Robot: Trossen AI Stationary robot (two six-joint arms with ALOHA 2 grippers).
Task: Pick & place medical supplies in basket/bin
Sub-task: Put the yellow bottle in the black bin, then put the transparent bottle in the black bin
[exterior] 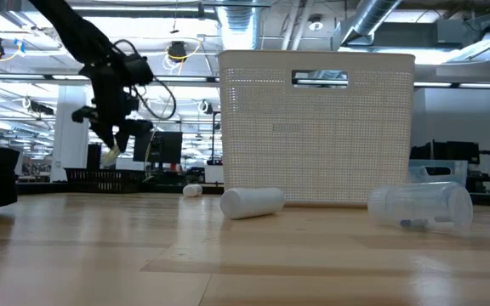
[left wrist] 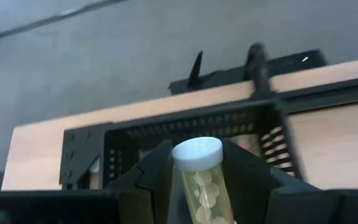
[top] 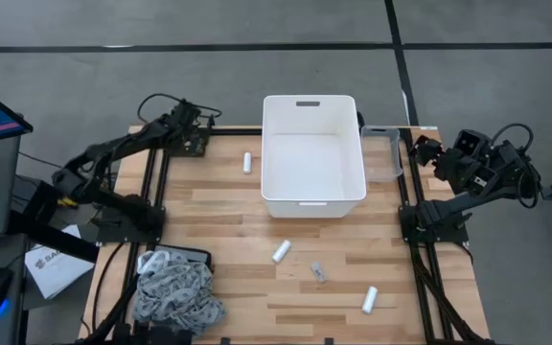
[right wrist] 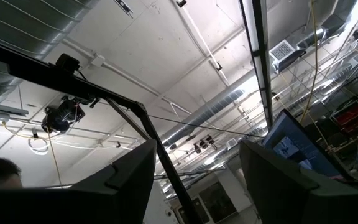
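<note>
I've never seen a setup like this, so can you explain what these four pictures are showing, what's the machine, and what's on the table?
It is a robot with two dark arms at a wooden table. One picture looks down from overhead, one looks level across the tabletop, and two come from cameras on the wrists. The left gripper, raised near the table's far left corner over a black mesh basket, is shut on a clear white-capped tube. The right gripper is open, empty and pointing at the ceiling. On the table stand a big white tub and, beside it, a small clear bin. Three white cylinders, a tiny vial and a crumpled grey cloth lie around.
</note>
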